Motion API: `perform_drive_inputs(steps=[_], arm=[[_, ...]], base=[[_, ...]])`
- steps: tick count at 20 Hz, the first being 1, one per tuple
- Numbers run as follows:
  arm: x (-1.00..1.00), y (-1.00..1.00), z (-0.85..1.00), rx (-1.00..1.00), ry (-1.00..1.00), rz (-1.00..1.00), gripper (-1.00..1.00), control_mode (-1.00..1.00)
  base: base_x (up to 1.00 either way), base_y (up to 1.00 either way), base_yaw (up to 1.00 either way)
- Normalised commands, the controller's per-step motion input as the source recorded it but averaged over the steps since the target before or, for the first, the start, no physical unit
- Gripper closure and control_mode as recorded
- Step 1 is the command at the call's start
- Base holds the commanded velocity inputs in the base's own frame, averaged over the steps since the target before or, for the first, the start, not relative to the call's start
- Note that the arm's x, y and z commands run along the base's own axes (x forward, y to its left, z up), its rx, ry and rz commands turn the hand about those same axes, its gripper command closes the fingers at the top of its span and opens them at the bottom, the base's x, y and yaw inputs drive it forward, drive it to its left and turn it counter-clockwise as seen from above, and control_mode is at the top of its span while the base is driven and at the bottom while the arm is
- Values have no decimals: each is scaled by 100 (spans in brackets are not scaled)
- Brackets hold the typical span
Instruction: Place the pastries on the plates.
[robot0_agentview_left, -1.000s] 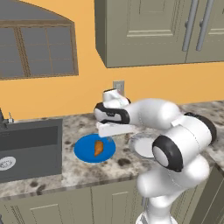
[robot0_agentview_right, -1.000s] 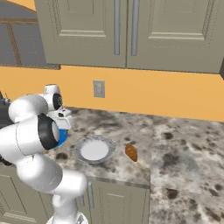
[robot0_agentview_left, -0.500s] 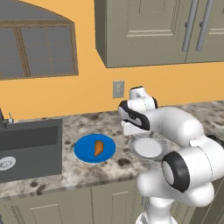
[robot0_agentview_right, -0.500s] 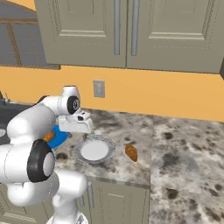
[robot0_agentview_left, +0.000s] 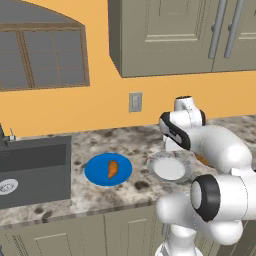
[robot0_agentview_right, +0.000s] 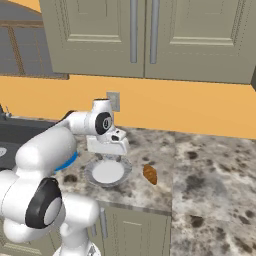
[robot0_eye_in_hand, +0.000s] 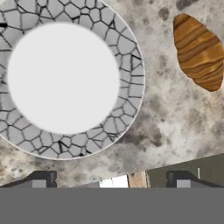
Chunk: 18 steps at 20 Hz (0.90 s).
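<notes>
Fingers (robot0_eye_in_hand: 111, 177) spread wide above the surface (robot0_eye_in_hand: 175, 122), empty; white plate (robot0_eye_in_hand: 65, 78) at ten o'clock, loose pastry (robot0_eye_in_hand: 199, 52) at one.

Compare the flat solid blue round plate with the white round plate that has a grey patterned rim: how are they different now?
The flat solid blue round plate carries a golden-brown pastry; the white round plate with the grey patterned rim holds nothing. The blue plate is one plain colour; the white plate has a cracked grey pattern. The blue plate lies nearer the sink. Both are round, similar in size, on the counter.
</notes>
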Motion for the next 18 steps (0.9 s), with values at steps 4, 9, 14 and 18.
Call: perform_drive_inputs(steps=[4,9,14,18], arm=[[0,-61,1,3,0,0,-100,-100],[7,-58,0,4,0,0,-100,-100],[16,-52,0,2,0,0,-100,-100],[27,-32,-8,0,0,0,-100,-100]], base=[[0,0,0],[0,0,0],[0,0,0],[0,0,0]])
